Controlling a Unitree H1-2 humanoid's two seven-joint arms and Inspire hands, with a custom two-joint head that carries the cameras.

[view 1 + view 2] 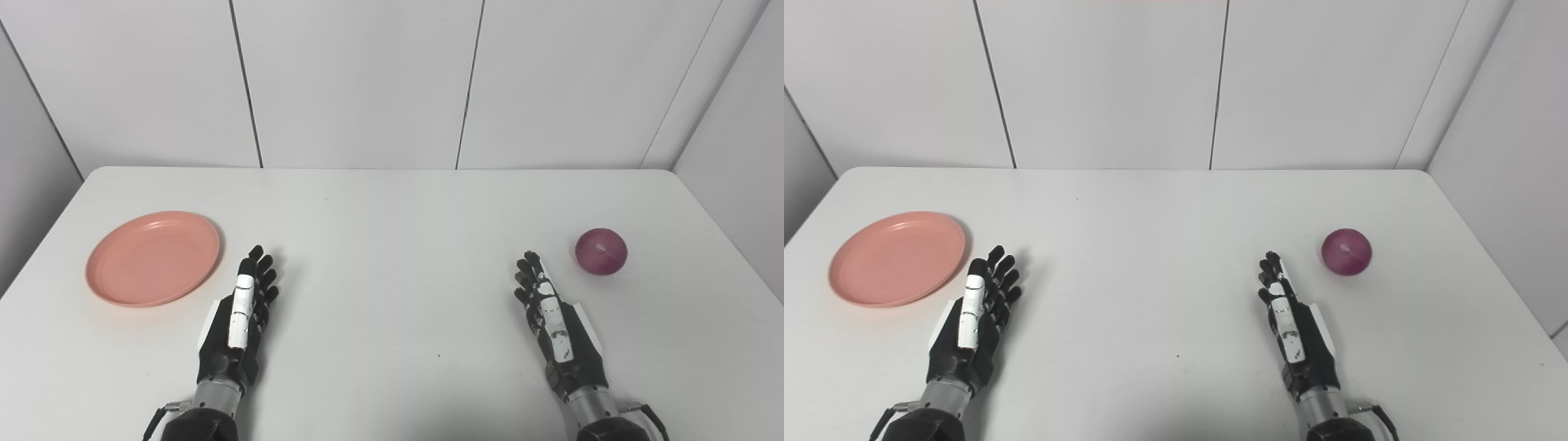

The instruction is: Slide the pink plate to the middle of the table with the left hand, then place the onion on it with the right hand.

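Observation:
A pink plate (153, 257) lies flat on the white table at the left side. A round purple onion (601, 251) sits on the table at the right side. My left hand (240, 315) hovers near the front edge, open and empty, its fingers pointing away just right of the plate and apart from it. My right hand (553, 318) is open and empty, its fingers straight, a little left of and nearer than the onion, not touching it. The same scene shows in the right eye view, with the plate (898, 258) and the onion (1346, 252).
The white table (392, 214) has rounded far corners and is closed in by white wall panels (367, 79) at the back and both sides.

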